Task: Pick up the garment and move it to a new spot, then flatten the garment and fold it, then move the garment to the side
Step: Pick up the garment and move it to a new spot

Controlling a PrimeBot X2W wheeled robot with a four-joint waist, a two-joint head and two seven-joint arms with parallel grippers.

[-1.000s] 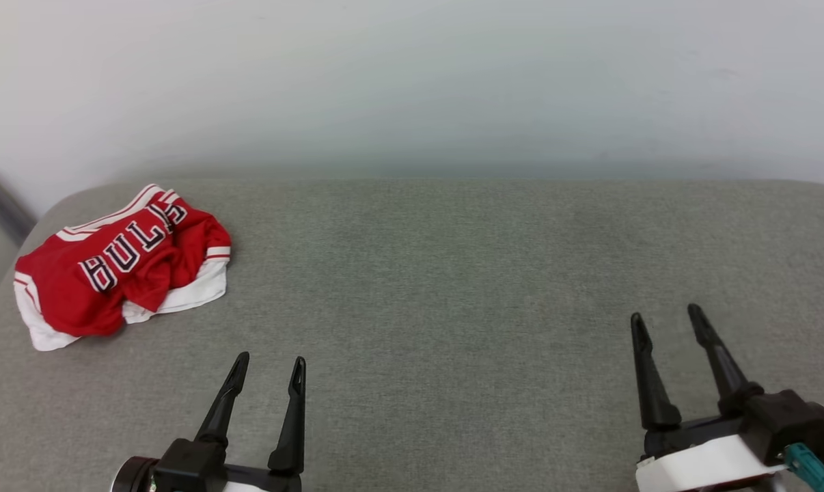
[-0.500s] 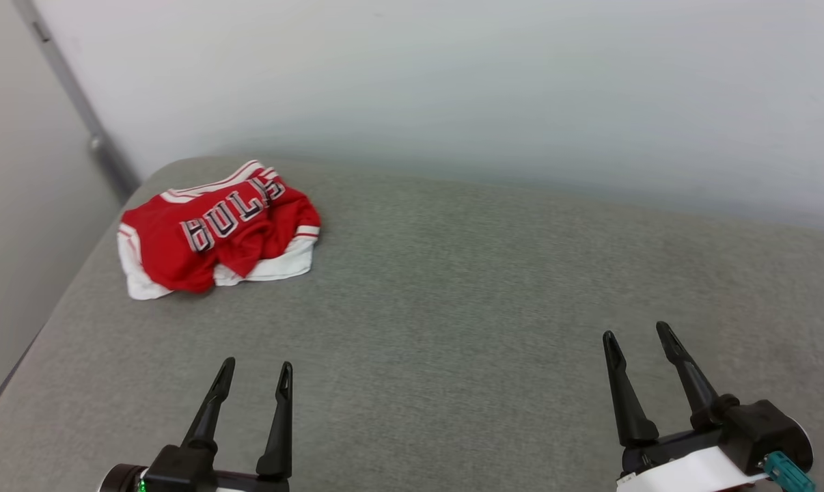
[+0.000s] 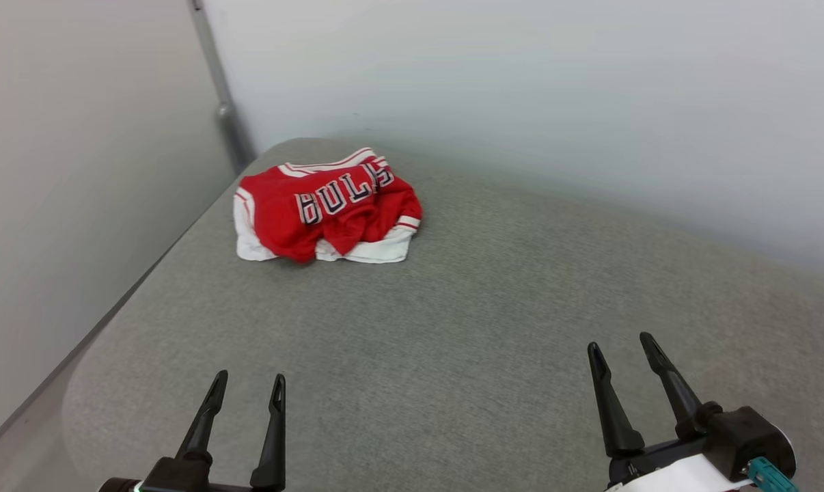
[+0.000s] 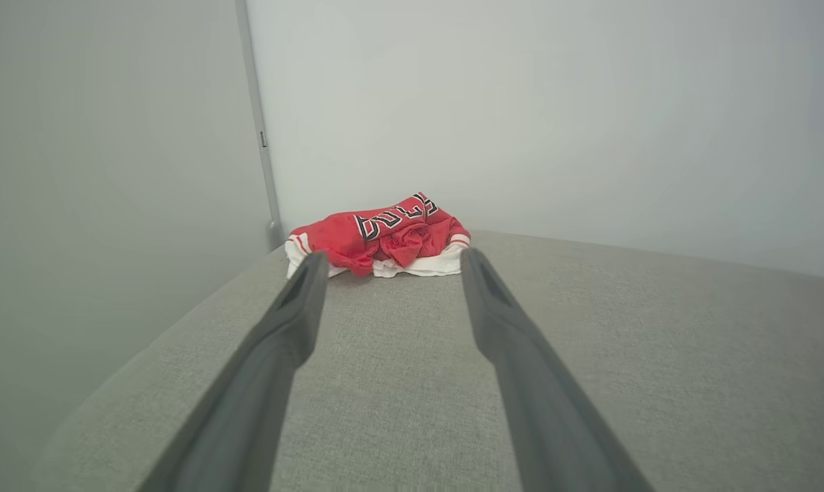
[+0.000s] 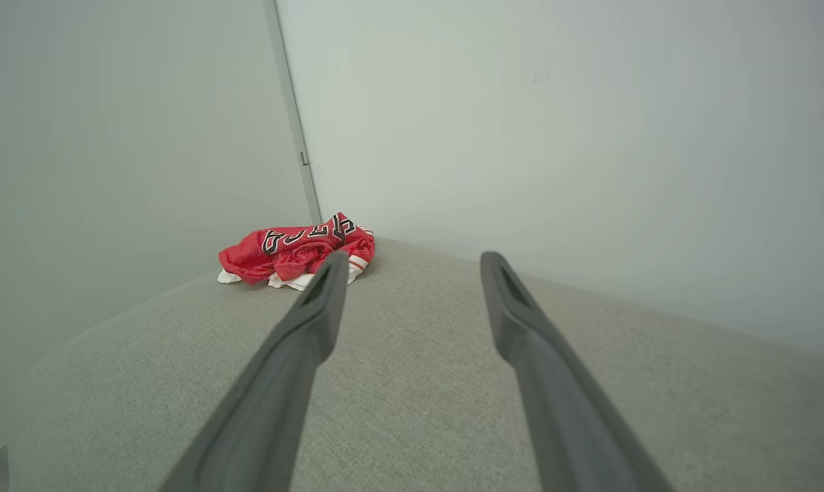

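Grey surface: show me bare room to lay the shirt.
Bare: the broad middle of the grey surface, between the garment and the left gripper and right gripper, plus the right side along the wall. Taken: the far left corner, under the garment.

A grey cloth top [image 3: 494, 328] fills the head view, its rounded corner at 11 o'clock. A pale back wall [image 3: 521, 89] spans 12 to 3, a side wall [image 3: 77, 171] stands at 9 (both bare), and a grey post [image 3: 234, 140] stands between them. The light is soft and even.

Left tool [image 3: 248, 383] and right tool [image 3: 620, 345] open, empty.
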